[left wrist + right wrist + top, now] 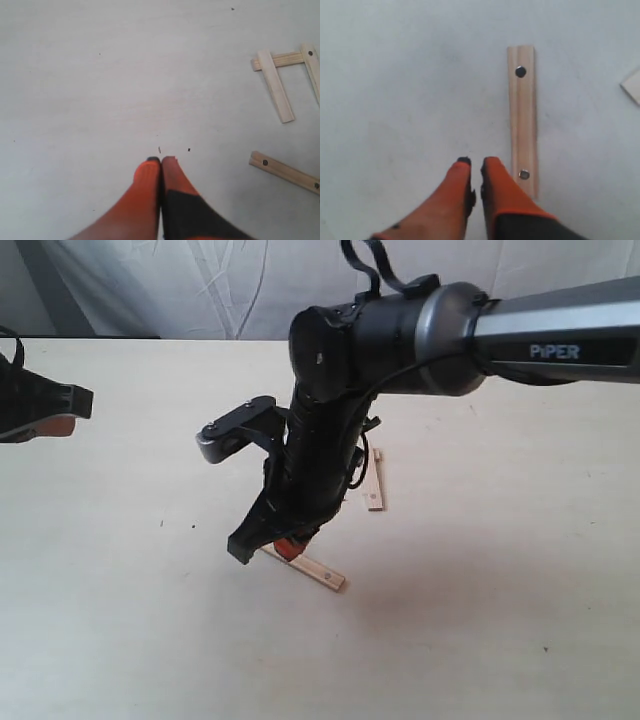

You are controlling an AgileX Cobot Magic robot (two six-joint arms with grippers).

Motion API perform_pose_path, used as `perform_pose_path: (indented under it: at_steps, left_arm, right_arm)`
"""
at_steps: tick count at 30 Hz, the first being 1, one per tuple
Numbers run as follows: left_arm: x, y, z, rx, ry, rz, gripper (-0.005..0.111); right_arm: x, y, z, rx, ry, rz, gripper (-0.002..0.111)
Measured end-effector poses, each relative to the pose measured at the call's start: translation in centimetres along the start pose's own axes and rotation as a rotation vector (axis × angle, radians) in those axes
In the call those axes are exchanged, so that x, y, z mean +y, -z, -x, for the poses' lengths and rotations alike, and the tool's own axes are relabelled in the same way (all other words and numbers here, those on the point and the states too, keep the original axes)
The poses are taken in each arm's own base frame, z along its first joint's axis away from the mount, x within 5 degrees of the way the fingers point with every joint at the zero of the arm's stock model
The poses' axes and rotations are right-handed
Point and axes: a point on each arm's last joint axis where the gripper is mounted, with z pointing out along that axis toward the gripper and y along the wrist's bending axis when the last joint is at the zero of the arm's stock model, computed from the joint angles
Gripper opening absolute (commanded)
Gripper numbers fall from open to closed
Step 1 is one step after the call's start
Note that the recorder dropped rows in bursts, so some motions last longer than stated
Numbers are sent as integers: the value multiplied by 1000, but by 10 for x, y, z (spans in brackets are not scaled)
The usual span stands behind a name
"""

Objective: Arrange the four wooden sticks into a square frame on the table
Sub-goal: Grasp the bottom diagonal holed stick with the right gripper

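Observation:
Four wooden sticks lie on the table point(480, 620). In the left wrist view three of them point(277, 87) point(280, 60) point(312, 70) overlap in an open U, and a fourth point(285, 172) lies apart. My right gripper point(290, 548) reaches across the middle and is still well above the near stick point(320, 572). Its fingertips point(475, 162) are almost together with nothing between them. Another stick point(375, 482) shows behind the arm. My left gripper point(161, 160) is shut and empty at the far left point(80, 405).
The right arm's dark body point(320, 440) hides most of the U of sticks in the exterior view. A corner of another stick point(632, 87) shows in the right wrist view. A white cloth backdrop point(200, 285) hangs behind the table's far edge.

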Motion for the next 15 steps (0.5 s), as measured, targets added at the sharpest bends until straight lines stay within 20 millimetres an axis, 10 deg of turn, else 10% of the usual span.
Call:
perform_pose_path:
  at_steps: [15]
  left_arm:
    - [-2, 1, 5, -60, 50, -28, 0]
  right_arm:
    - [-15, -37, 14, 46, 47, -81, 40]
